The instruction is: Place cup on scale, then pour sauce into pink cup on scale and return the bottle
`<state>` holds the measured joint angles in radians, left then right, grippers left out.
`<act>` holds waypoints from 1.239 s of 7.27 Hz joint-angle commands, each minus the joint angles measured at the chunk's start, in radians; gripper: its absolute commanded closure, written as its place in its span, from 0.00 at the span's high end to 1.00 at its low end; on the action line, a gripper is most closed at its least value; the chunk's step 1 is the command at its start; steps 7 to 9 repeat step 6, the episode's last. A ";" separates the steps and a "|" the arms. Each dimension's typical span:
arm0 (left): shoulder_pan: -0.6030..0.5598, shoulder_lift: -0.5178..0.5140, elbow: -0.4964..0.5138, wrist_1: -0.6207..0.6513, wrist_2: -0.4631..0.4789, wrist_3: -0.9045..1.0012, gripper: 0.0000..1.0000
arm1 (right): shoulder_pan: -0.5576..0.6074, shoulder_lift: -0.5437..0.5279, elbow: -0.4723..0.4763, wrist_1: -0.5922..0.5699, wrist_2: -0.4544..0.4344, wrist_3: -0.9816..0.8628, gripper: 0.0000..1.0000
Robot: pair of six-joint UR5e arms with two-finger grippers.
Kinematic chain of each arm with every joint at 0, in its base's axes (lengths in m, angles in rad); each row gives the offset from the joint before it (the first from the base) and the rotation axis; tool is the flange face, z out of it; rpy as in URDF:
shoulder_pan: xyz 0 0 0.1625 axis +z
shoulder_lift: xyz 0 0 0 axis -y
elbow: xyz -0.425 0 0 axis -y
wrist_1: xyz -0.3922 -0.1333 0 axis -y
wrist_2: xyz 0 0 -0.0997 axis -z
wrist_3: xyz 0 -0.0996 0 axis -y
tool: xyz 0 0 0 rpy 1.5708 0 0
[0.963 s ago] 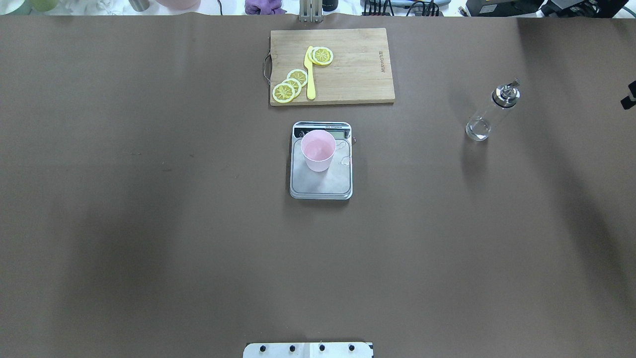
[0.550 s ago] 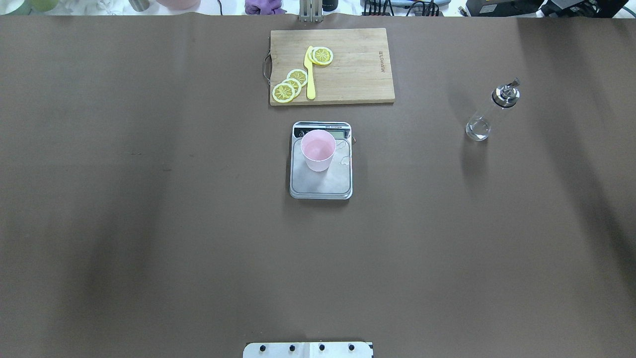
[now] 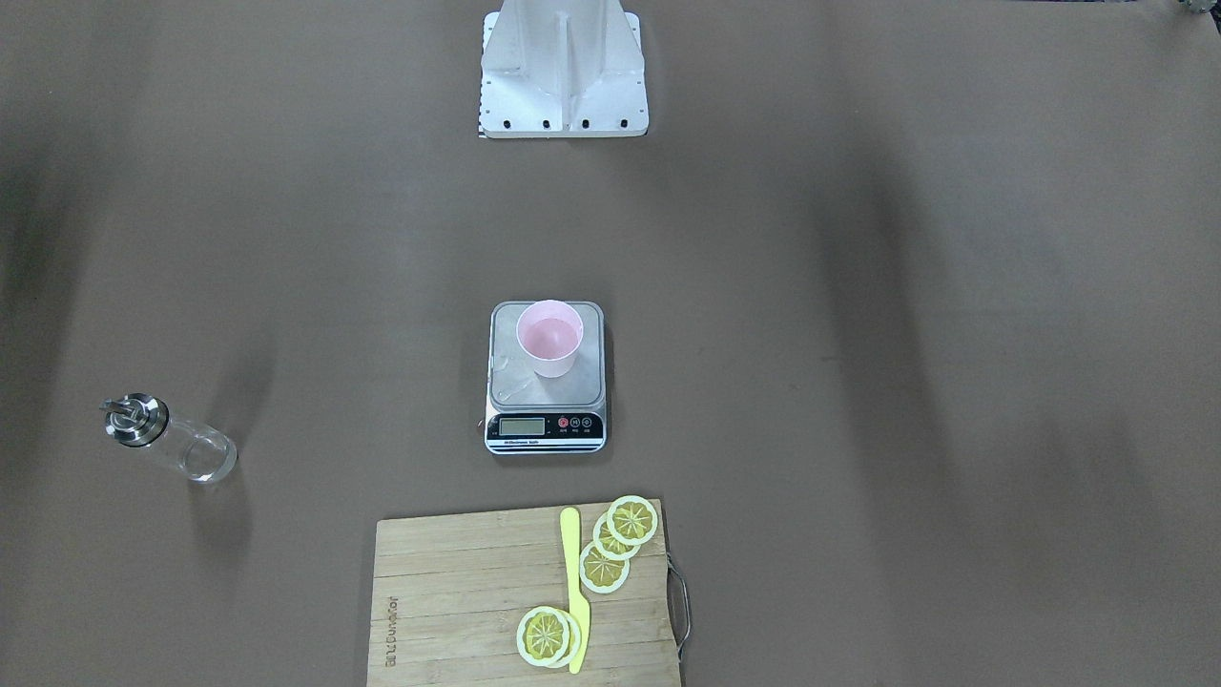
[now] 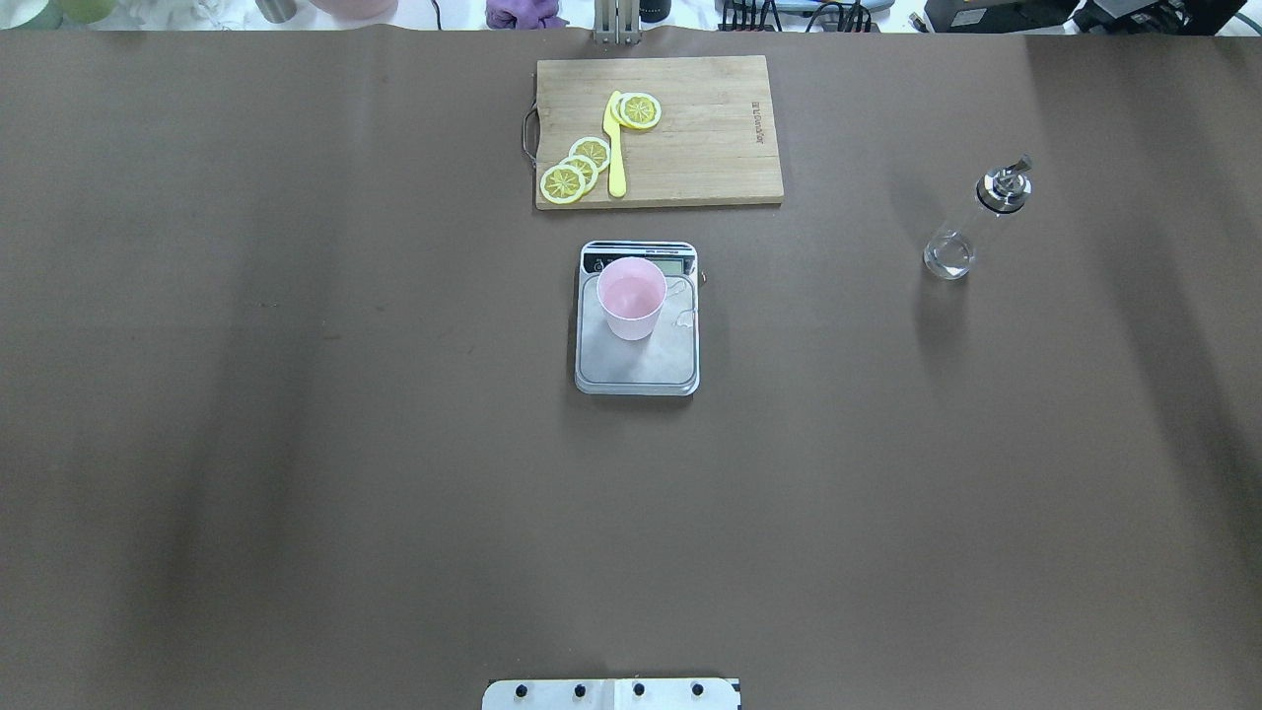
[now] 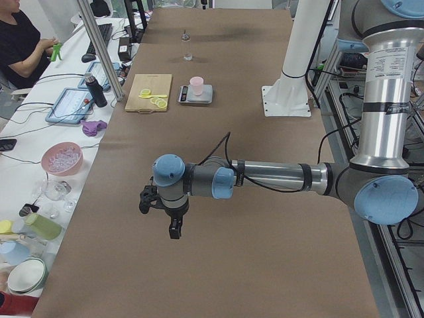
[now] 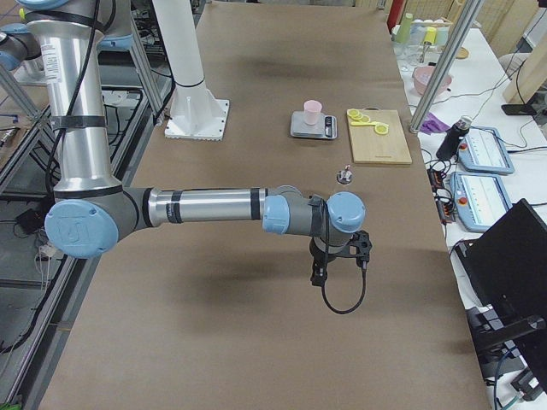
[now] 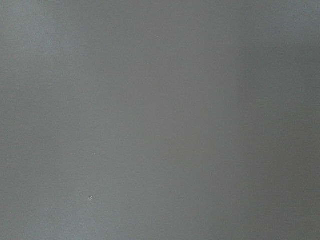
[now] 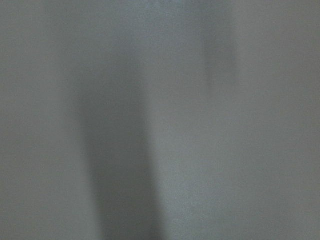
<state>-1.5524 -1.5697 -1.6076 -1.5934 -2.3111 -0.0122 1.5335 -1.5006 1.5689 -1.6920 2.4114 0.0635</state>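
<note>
Change since a second ago is slight: a black tip that poked in at the right edge of the overhead view is gone, and the soft shadows on the bench (image 4: 296,414) have drifted. The cup (image 4: 631,296), the scale (image 4: 637,373) and the bottle (image 4: 971,222) lie exactly where they did.

The cup stands upright on the scale's steel platform, toward the display end, covering part of the black strip in the overhead view. Its inside reads as an even pink; whether liquid lies in it cannot be told. A glossy, clear smear sits on the platform just beside it. The bottle stands on the bench well apart from the scale, on the robot's right, metal pourer cap up. Its glass looks clear throughout, and any contents cannot be made out.

Beyond the scale lies a wooden cutting board (image 4: 710,148) carrying lemon slices (image 4: 577,168) and a yellow knife (image 4: 616,148).

Neither arm enters the overhead or front-facing views. The left arm (image 5: 265,177) reaches out over bare bench far from the scale, left jaws pointing down; the right arm (image 6: 205,207) does the same at the other end, right jaws down. Both show only in the side views, so whether either pair is apart or together cannot be told. Each wrist camera gives only blurred grey-brown surface.
</note>
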 commanded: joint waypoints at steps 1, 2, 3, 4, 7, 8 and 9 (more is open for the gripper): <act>0.000 0.000 0.001 0.000 -0.001 0.000 0.98 | 0.011 -0.003 0.000 0.000 -0.003 0.001 1.00; 0.000 -0.001 0.003 0.000 -0.001 0.000 0.98 | 0.011 -0.001 0.000 0.000 -0.006 0.002 1.00; 0.000 0.000 0.002 0.000 -0.001 0.000 0.98 | 0.011 -0.001 -0.001 0.000 -0.008 0.002 1.00; 0.000 -0.001 -0.003 0.000 -0.001 0.000 0.98 | 0.011 -0.003 0.000 0.000 -0.009 0.004 1.00; -0.002 -0.001 -0.014 0.000 -0.007 0.001 0.98 | 0.011 -0.001 0.000 0.000 -0.009 0.009 1.00; -0.002 -0.001 -0.014 0.000 -0.007 0.001 0.98 | 0.011 -0.001 0.000 0.000 -0.009 0.009 1.00; -0.002 -0.001 -0.014 0.000 -0.007 0.001 0.98 | 0.011 -0.001 0.000 0.000 -0.009 0.009 1.00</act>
